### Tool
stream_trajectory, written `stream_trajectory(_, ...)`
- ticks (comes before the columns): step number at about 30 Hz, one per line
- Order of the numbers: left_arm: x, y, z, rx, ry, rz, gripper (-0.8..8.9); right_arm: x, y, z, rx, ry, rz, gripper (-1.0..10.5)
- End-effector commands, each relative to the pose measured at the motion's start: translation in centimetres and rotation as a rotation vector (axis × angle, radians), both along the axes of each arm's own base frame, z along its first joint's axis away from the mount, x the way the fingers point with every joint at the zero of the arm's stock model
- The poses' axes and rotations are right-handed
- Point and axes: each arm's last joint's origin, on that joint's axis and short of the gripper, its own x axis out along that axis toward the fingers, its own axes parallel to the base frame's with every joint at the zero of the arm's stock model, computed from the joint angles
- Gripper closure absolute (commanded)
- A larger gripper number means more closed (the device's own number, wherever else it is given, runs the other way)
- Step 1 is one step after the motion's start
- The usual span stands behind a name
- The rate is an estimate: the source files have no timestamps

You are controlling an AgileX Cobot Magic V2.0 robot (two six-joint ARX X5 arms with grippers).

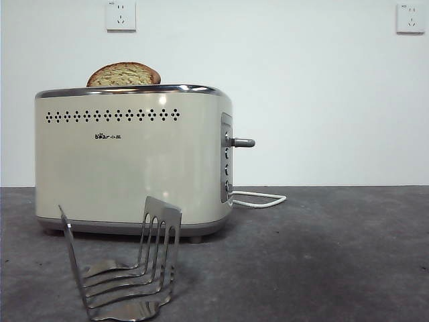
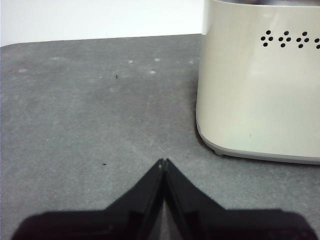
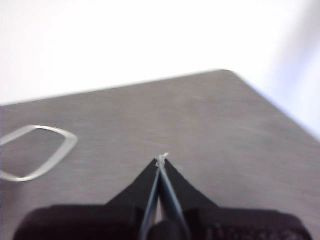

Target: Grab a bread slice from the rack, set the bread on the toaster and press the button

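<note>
Both end effectors are over the table with nothing in them, the left one sitting low and the right one higher: the left end effector point(image 2: 164, 161) is showing its jaws pressed tip to tip, and the right end effector point(image 3: 161, 159) is likewise showing its jaws closed together and empty. Neither is appearing in the front view, so both arms are out of frame, the left staying still and the right moving. The bread point(image 1: 124, 74) is already standing in the toaster point(image 1: 134, 168), its domed top poking above the chrome rim, while the rack point(image 1: 124, 268) is standing bare near the front edge of the table point(image 1: 335, 255), just in front of the toaster. What seems to be remaining is the button point(image 1: 242, 142), a stubby lever sticking out sideways from the control panel on the toaster's narrow end, toward the side where the cord point(image 1: 258, 198) is looping. The right wrist view is catching that same cord point(image 3: 35, 150) off to one side, so the right end effector is probably the nearer one to the lever, though the lever itself is not showing in its view. The left end effector is facing the toaster's other end point(image 2: 260, 85), well apart from the panel. Judging from this, the press would be calling for the right arm to come over the lever and push downward.
</note>
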Motion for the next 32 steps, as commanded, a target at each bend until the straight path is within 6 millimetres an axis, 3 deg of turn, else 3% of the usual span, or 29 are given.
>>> stream_trajectory(1, 0.1, 0.0, -0.3, -0.007, 0.001, 0.003, 8.17, 0.9, 0.5, -4.8, -0.017, -0.064, 0.108, 9.5)
stream_trajectory(6, 0.1, 0.0, -0.3, -0.007, 0.001, 0.003, 8.17, 1.0, 0.9, -9.5, -0.101, -0.08, 0.245, 9.5)
stream_trajectory(10, 0.1, 0.0, -0.3, -0.007, 0.001, 0.003, 8.17, 0.7, 0.8, -11.0, -0.14, -0.06, 0.264, 9.5)
stream_trajectory(25, 0.1, 0.0, -0.3, -0.007, 0.001, 0.003, 8.17, -1.3, 0.0, -12.7, -0.27, 0.048, 0.248, 9.5)
stream_trajectory(32, 0.1, 0.0, -0.2, -0.007, 0.001, 0.003, 8.17, -1.3, -0.3, -13.5, -0.271, 0.094, 0.229, 9.5)
